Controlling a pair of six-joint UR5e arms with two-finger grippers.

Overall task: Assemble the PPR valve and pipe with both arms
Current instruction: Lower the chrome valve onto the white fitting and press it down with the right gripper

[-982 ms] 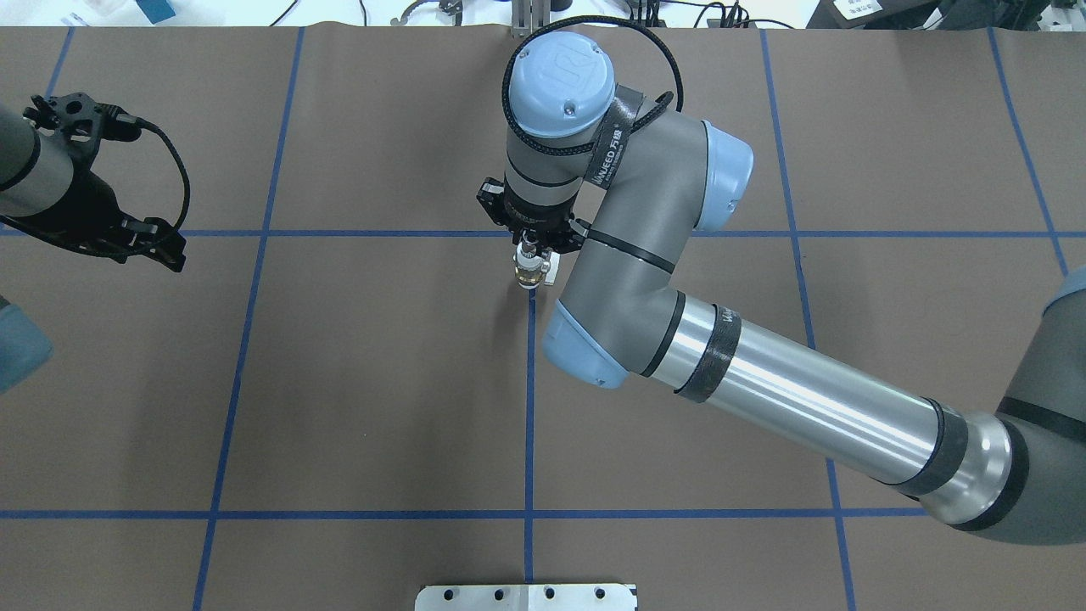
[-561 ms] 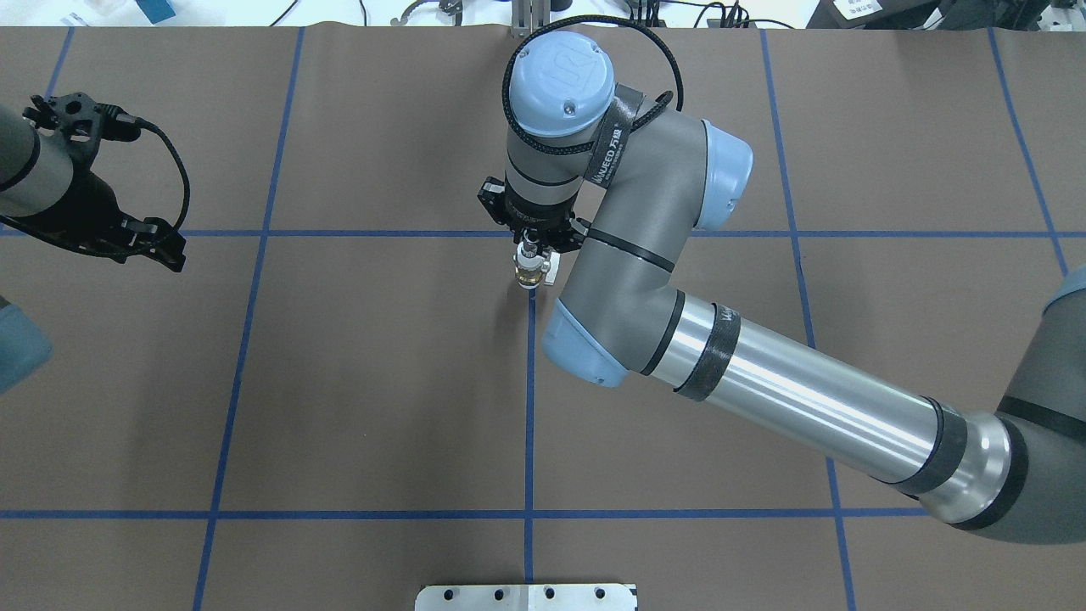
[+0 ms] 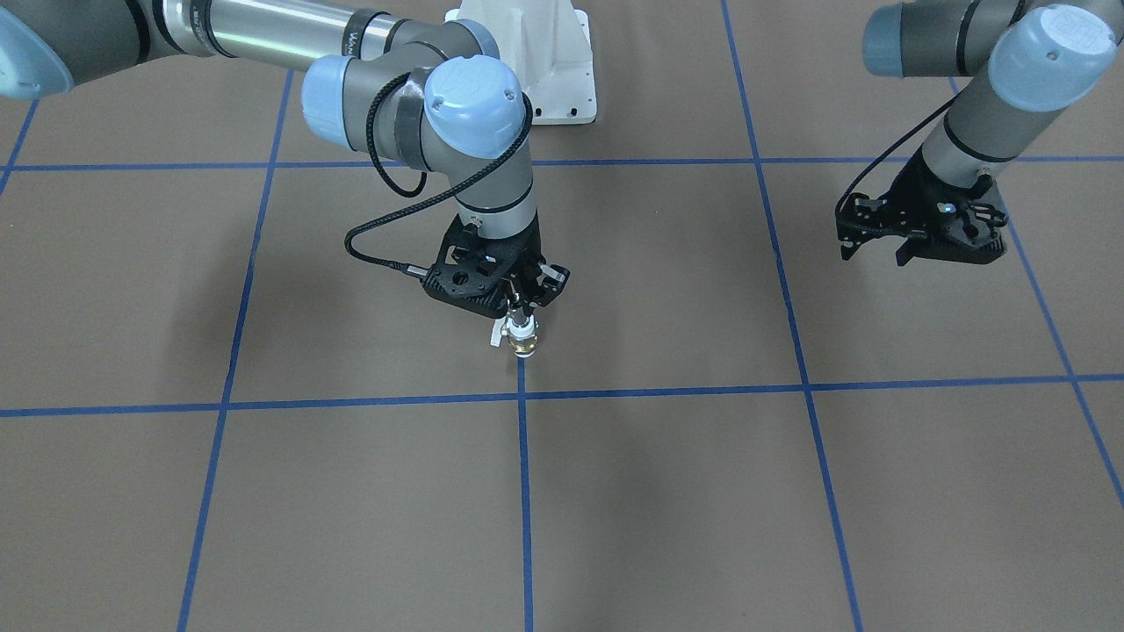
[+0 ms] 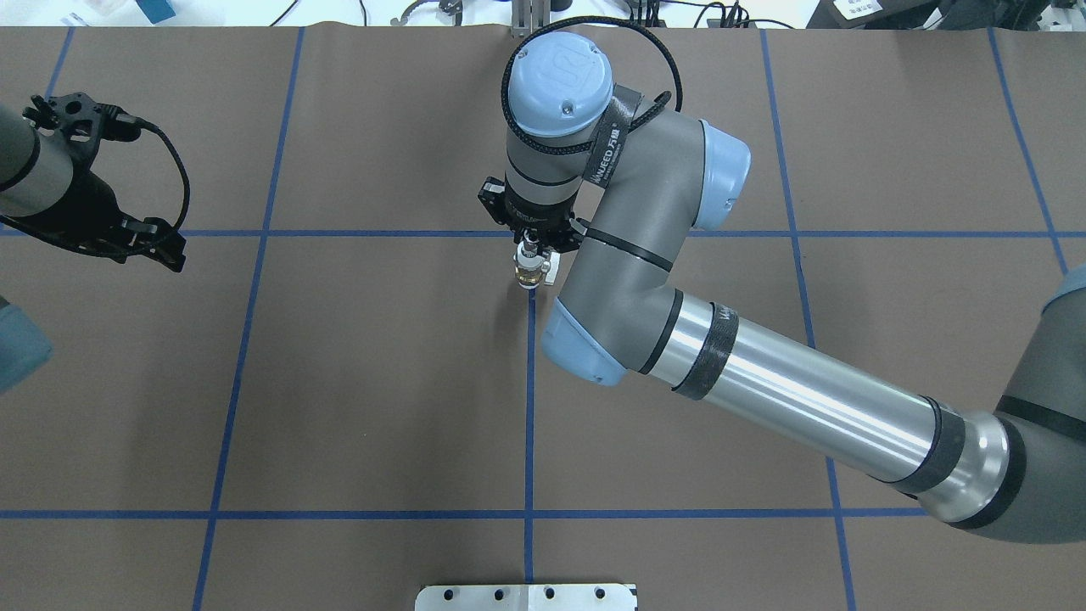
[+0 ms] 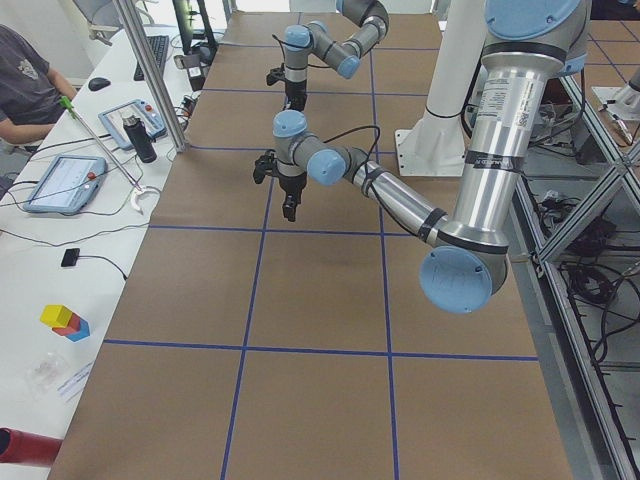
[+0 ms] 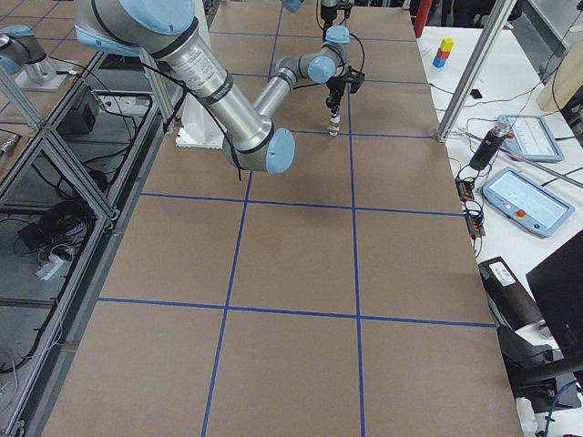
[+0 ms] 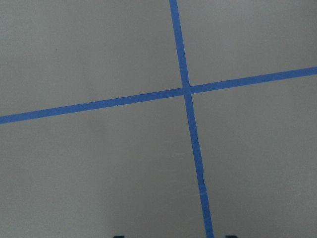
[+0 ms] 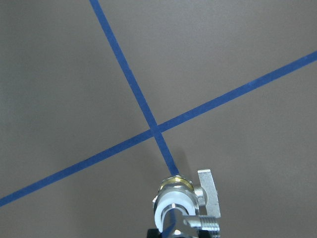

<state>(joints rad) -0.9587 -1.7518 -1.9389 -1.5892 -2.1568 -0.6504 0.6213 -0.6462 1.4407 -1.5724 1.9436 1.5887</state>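
My right gripper points straight down over the table's middle, shut on the short silvery pipe. The pipe's lower end sits in the white socket of the PPR valve. The valve hangs below with its brass middle lowest and its pale grey lever to one side, close over a blue tape crossing. I cannot tell whether it touches the table. My left gripper is open and empty, far off on my left side, above the table.
The brown table cover carries a grid of blue tape lines. The white bolted pedestal stands at my edge of the table. A side bench with tablets and an operator lies beyond the far edge.
The right arm's elbow has shifted very slightly left. The valve and pipe stay at the same spot. The left arm has barely moved.
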